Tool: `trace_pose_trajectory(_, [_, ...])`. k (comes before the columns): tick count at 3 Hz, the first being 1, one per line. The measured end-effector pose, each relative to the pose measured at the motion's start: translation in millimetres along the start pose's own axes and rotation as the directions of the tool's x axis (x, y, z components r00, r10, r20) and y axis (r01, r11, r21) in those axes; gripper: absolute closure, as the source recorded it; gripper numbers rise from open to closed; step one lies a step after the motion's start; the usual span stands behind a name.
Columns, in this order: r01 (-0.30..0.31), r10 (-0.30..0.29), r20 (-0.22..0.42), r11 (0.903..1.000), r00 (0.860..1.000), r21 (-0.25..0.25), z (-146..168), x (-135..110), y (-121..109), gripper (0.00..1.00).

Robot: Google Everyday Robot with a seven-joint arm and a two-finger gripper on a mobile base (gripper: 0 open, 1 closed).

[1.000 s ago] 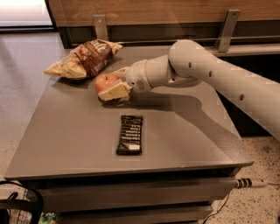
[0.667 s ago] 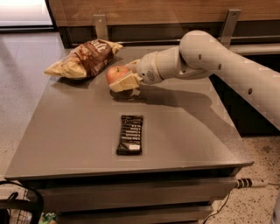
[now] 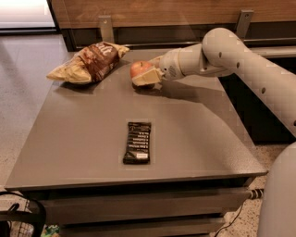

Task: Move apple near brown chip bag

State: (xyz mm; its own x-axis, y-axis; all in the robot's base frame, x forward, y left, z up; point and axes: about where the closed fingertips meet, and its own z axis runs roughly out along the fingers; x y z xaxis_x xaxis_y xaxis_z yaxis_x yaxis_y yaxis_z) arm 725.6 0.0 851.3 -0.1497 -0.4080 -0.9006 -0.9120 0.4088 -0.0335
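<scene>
Presently, one camera view is on record. The robot's white arm [image 3: 240, 60] enters from the right edge, bends at a rounded elbow above the far right part of the table [image 3: 199, 139], and reaches leftward with the forearm sloping slightly down. The gripper [image 3: 144, 75] sits at the far centre of the tabletop, pinching the apple [image 3: 138, 68]. One tan finger [image 3: 147, 78] lies across the apple's near side; the opposite finger is hidden behind the fruit. A dark shadow lies directly beneath the apple. Whether the apple touches the surface cannot be told.

The brown chip bag [image 3: 90, 62] lies crumpled at the far left corner of the table. The apple is near the bag's right end, apart from it, with a strip of bare tabletop between them. A black wrapped bar [image 3: 137, 142] lies flat near the table's middle, well apart from both.

The table is grey-brown and flat-topped. The floor [image 3: 18, 97] at left is pale and speckled. Behind the table runs a wood panel [image 3: 162, 11] carrying two metal brackets [image 3: 106, 28]. A cable [image 3: 252, 193] shows at lower right.
</scene>
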Motion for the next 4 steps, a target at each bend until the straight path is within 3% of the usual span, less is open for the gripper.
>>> trace_pose_trajectory(1, [-0.004,0.004,0.02,0.9997,1.0,0.025,11,3,-29,1.0])
trace_pose_trajectory(2, [0.025,-0.026,0.055,0.9993,0.998,0.027,32,-9,-52,1.0])
trace_pose_trajectory(3, [0.07,-0.07,0.079,0.9975,0.994,0.009,54,-31,-60,1.0])
trace_pose_trajectory(4, [0.075,-0.076,0.087,0.9971,0.993,0.011,55,-36,-61,0.82])
